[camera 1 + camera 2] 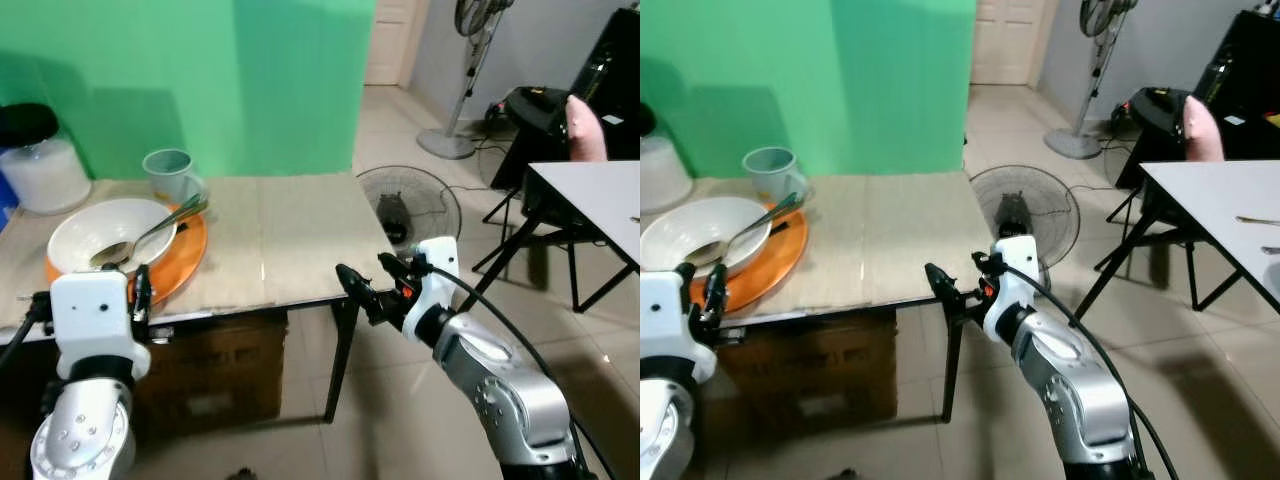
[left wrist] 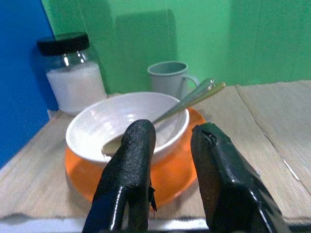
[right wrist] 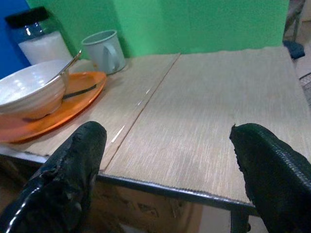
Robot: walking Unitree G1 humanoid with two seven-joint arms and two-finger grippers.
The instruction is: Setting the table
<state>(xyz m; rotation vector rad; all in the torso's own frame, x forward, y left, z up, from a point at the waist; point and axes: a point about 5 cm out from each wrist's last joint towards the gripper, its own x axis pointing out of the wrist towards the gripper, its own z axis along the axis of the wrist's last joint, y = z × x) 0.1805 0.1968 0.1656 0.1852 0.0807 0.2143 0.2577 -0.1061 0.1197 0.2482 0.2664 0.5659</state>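
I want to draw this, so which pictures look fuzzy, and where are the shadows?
Left wrist view: the two black fingers up close look soft, while the white bowl is sharper. Right wrist view: the fingers are dark blobs and the table looks clear. Left eye view: the jar casts a dim shadow on the green wall.

table (image 1: 300, 240) | orange plate (image 1: 185, 262), mug (image 1: 168, 175), jar (image 1: 40, 170) on top
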